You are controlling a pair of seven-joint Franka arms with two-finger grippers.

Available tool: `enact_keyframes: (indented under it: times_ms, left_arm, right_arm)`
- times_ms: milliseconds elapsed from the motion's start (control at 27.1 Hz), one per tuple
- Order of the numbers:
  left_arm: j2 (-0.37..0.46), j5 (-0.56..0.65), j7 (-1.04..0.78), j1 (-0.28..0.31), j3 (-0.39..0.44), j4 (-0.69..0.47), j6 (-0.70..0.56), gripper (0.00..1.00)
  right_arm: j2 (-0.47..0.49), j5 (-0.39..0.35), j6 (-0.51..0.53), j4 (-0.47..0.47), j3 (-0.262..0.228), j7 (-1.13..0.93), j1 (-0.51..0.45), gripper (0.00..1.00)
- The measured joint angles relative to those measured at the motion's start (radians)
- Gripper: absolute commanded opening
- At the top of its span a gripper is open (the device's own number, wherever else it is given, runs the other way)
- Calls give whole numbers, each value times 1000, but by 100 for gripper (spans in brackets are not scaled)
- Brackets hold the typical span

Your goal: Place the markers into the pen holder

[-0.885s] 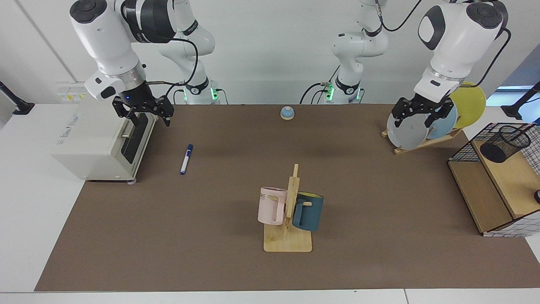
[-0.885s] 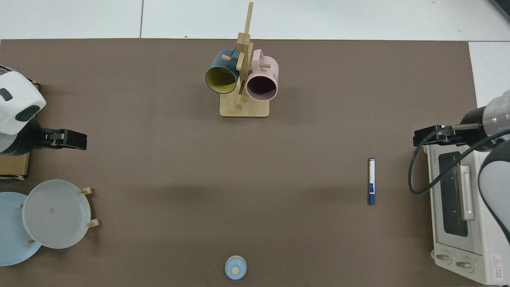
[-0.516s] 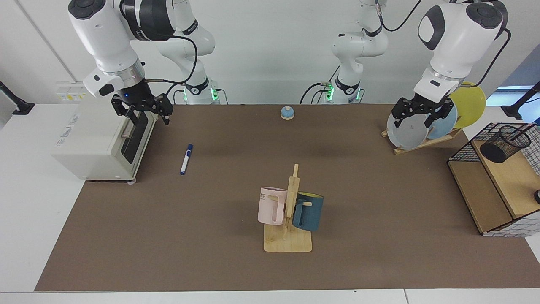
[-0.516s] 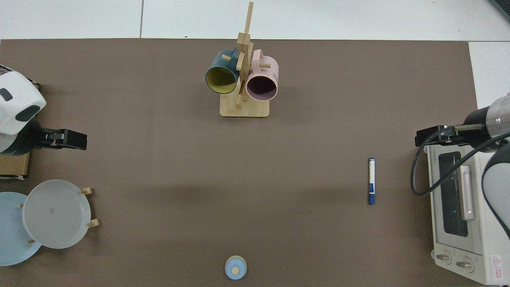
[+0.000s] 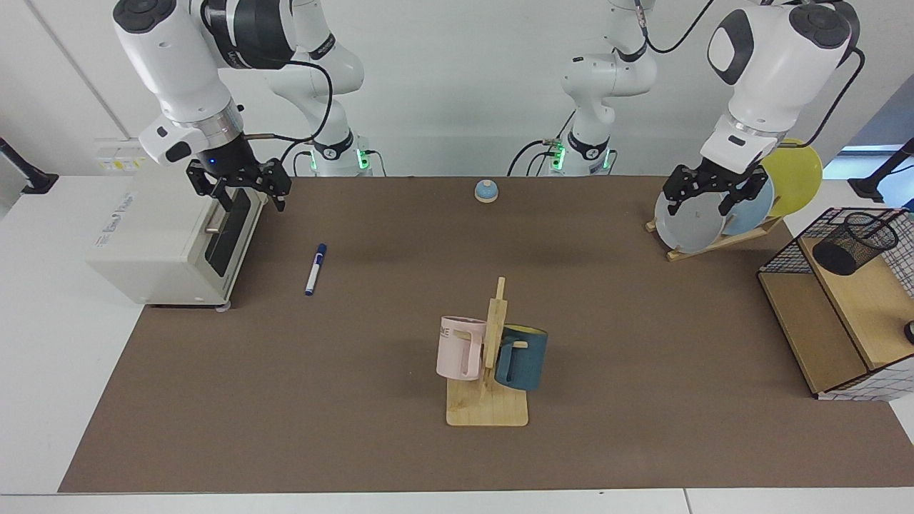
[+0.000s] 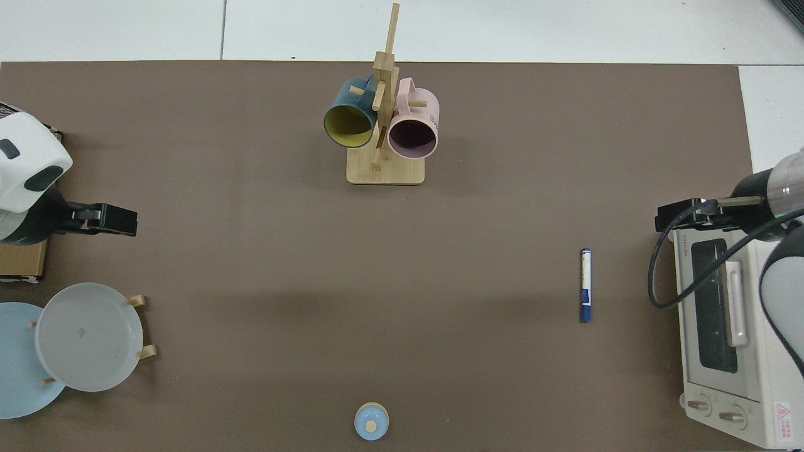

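Starting nearest the camera in the facing view: mug stand (image 5: 487, 407) at centre front, with a pink mug (image 5: 459, 348) and a teal mug (image 5: 522, 357) hung on it, not part of the job. Farther back and toward the toaster oven (image 5: 171, 235), marker (image 5: 315, 269) flat on the brown mat (image 5: 285, 400), untouched, long axis running roughly front to back with a slight slant, blue cap at the far end. At the opposite side of the table, pen holder (image 5: 855, 243) upright on the wooden shelf of a wire rack (image 5: 842, 307), well apart from the marker, nothing visible inside. Behind the rack, plates on a plate rack (image 5: 714, 214), with the left gripper (image 5: 705, 193) hovering in front of them, fingers spread, holding nothing; left arm waiting. On the other side, right gripper (image 5: 240, 187) raised above the front top corner of the toaster oven, fingers parted, empty. Right gripper clearly the nearer to the marker; marker below it, farther from the camera and toward table centre. In the top view, marker (image 6: 585, 284) just beside the toaster oven and offset from the right gripper (image 6: 688, 215). Judged step: approach not yet begun. Suggested grasp: across the barrel, fingers square to the long axis. Small bell (image 5: 486, 190) at rear centre, clear of the path.
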Motion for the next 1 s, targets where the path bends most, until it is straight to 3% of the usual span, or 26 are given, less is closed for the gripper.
enact_keyframes:
  times_ms: [332, 627, 995]
  left_arm:
    - [0, 0, 0, 0, 1, 0, 0, 100]
    - [0, 0, 0, 0, 0, 0, 0, 100]
    - [0, 0, 11, 0, 0, -1, -11, 100]
  right_arm:
    - [36, 0, 214, -189, 6, 0, 19, 100]
    - [116, 0, 350, -292, 8, 0, 31, 100]
    - [148, 0, 543, -463, -1, 11, 26, 100]
